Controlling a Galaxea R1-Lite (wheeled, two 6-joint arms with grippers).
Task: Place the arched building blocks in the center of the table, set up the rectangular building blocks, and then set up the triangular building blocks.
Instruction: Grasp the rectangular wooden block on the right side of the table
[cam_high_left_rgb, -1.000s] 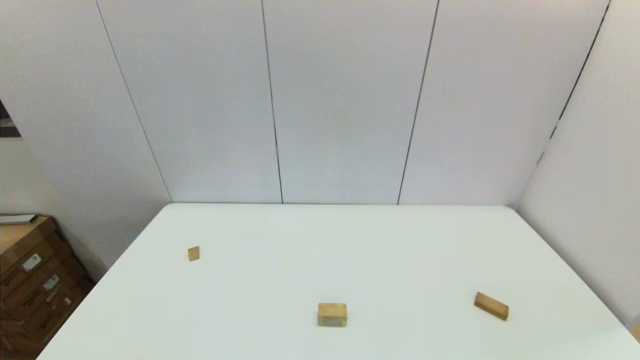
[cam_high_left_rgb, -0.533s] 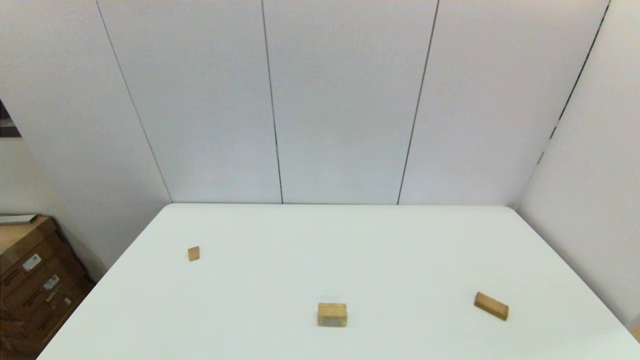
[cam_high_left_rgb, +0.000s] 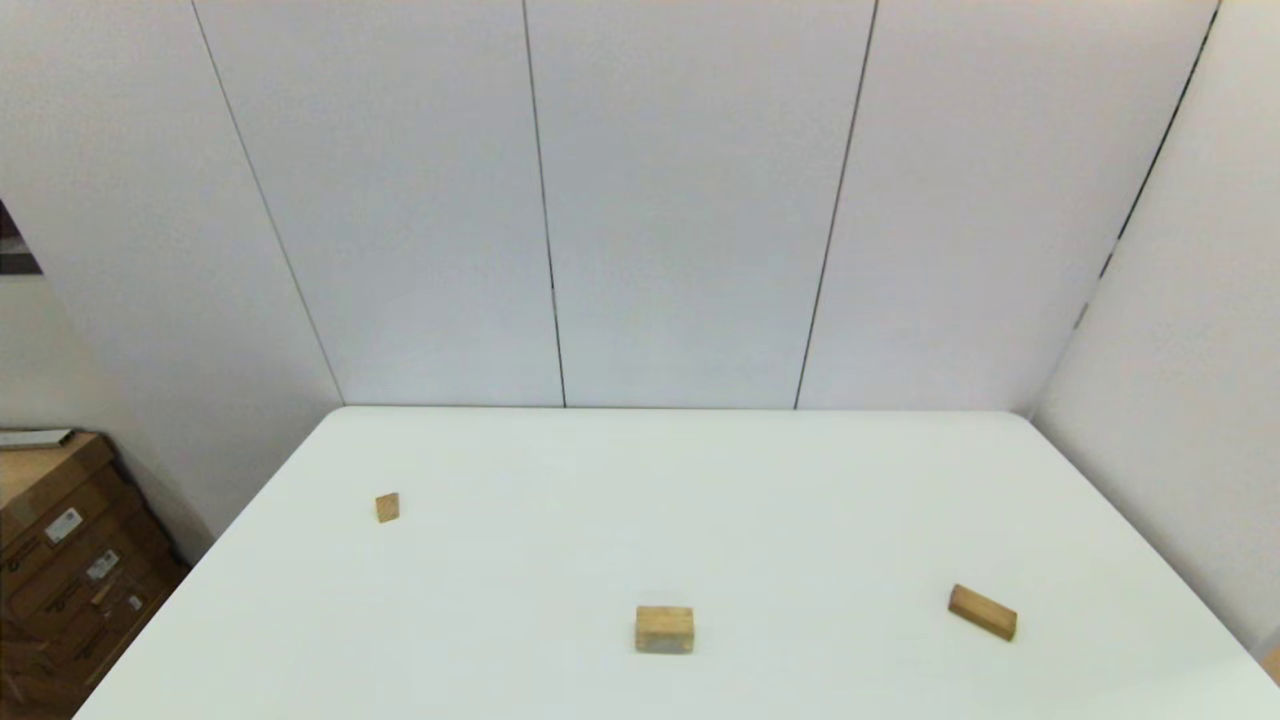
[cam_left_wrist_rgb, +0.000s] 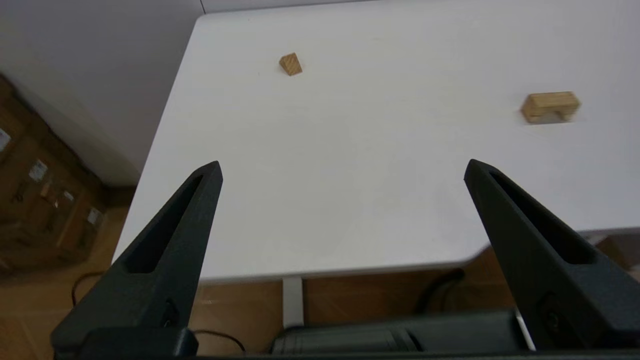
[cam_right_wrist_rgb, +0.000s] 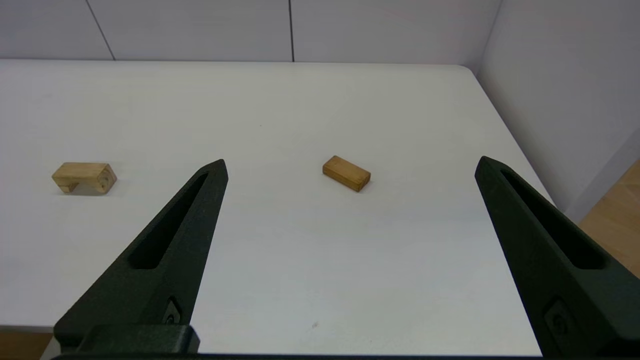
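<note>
The arched block (cam_high_left_rgb: 664, 629) stands on the white table (cam_high_left_rgb: 700, 500) near its front middle, hollow side down; it also shows as the arched block (cam_left_wrist_rgb: 550, 106) and the arched block (cam_right_wrist_rgb: 84, 177). The flat rectangular block (cam_high_left_rgb: 982, 611) lies at the front right, seen too as the rectangular block (cam_right_wrist_rgb: 346, 173). The small triangular block (cam_high_left_rgb: 387, 507) rests at the left, also the triangular block (cam_left_wrist_rgb: 290, 64). My left gripper (cam_left_wrist_rgb: 342, 167) is open, held back beyond the table's near edge. My right gripper (cam_right_wrist_rgb: 350, 165) is open above the near edge, facing the rectangular block. Neither arm shows in the head view.
Cardboard boxes (cam_high_left_rgb: 60, 560) stand on the floor beside the table's left side. White wall panels (cam_high_left_rgb: 680, 200) close off the back and the right. A table leg (cam_left_wrist_rgb: 293, 300) and cables show below the near edge.
</note>
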